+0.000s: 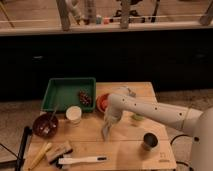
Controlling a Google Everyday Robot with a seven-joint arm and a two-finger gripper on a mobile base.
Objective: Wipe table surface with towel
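white two-finger gripper [111, 118] at table centre, clamped on limp pale grey-white towel [107, 129] hanging onto light tan wooden tabletop [125, 146]. advice: press cloth flat, sweep slowly, avoid small metal cup [149, 141].

A smooth white casing is seen along the whole arm [155, 111], which is built of thick rounded segments widening into a bulky white body [204, 132] at the right edge. A rounded elbow-like joint [118, 100] is formed at the far end. The gripper [111, 120] is located below that joint, over the middle of the table, and is likewise pale.
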